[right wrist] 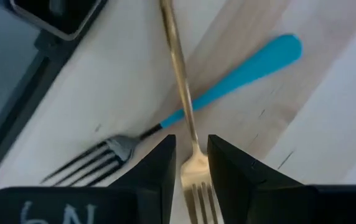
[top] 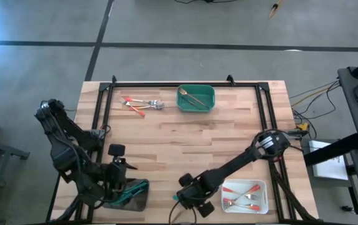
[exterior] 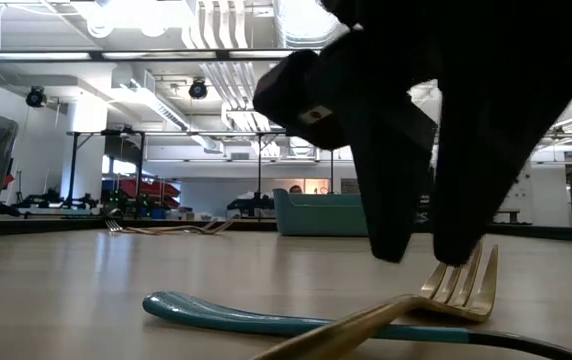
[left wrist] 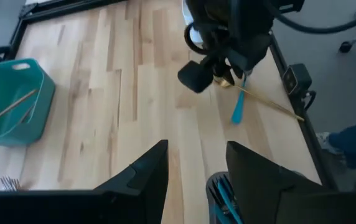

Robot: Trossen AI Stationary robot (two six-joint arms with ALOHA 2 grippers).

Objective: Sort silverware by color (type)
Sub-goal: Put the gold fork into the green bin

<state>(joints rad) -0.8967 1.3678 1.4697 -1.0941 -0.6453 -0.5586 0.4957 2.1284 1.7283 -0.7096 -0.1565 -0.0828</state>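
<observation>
The right gripper (right wrist: 192, 165) hangs at the table's near edge, fingers (right wrist: 154, 163) narrowly apart astride the all-gold metal fork (right wrist: 179, 74), which lies across the teal-handled fork (right wrist: 252, 62). Closing could drag both. The left gripper (left wrist: 193, 168), fingers apart, waits nearby. Beyond, on the pale wooden table (top: 185, 140), a green tray (top: 196, 99); a workshop lies behind.

Table (top: 185, 140): pale butcher-block wood, smooth satin finish. Gold fork (right wrist: 181, 81): polished metal, glossy. Second fork (right wrist: 228, 78): glossy teal-blue plastic-looking handle, grey metal tines. Green tray (top: 196, 99): smooth plastic look. Right gripper (right wrist: 192, 163) fingers: matt black.
</observation>
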